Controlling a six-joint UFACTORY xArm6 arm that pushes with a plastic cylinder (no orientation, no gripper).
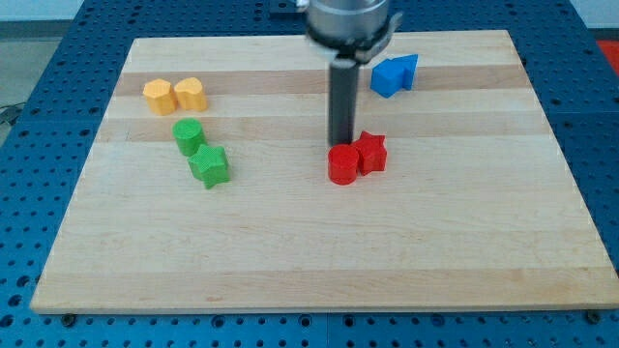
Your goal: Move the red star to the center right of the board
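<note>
The red star [371,152] lies near the middle of the wooden board [319,261], slightly to the view's right. A red cylinder [341,164] touches it on its left. My tip [340,145] stands just above the red cylinder, at its top edge and just left of the red star. The rod rises from there to the view's top.
Two blue blocks [394,74] sit together at the view's top right. Two yellow blocks [174,95] sit at the top left. A green cylinder [188,135] and a green star [209,165] lie below them at the left.
</note>
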